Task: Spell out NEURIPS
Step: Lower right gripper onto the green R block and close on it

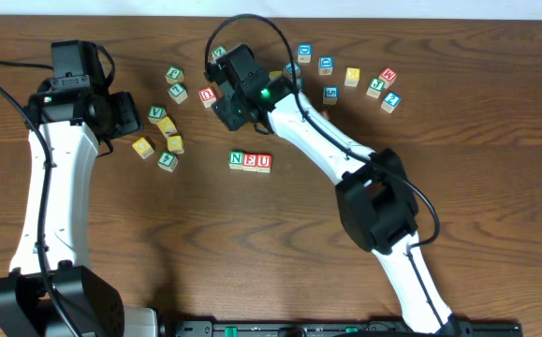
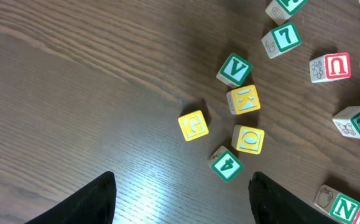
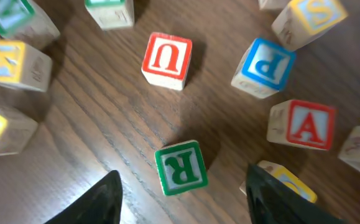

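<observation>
A: Though not yet in line, lying flat on the bench point(image 3: 124, 118) with its letter up, speaking of the green R cube point(image 3: 181, 167). Held by anything?

B: No. Framed by the right gripper point(image 3: 184, 183), with fingers point(image 3: 96, 205) spread wide to either side of the R cube, clear of both faces. Open, gripping nothing.

A: And close around?

B: Just beyond the R cube, a loose red U cube point(image 3: 166, 60). Off to one side, a blue P cube point(image 3: 263, 67) and a red A cube point(image 3: 303, 124); farther out that way, a yellow cube point(image 3: 310, 18), letter too blurred to read.

A: And the part already spelled?

B: Near the R cube, on its robot-facing side: the N-E-U row point(image 1: 250, 161), green, red, red, touching edge to edge.

A: Over on the left?

B: Well apart from the R cube, the left gripper point(image 2: 181, 186), likewise open and empty. Between that gripper and the R cube: yellow G cube point(image 2: 193, 125), K cube point(image 2: 243, 99) and O cube point(image 2: 249, 139), plus a green V cube point(image 2: 234, 69) and a green 4 cube point(image 2: 226, 164).
</observation>
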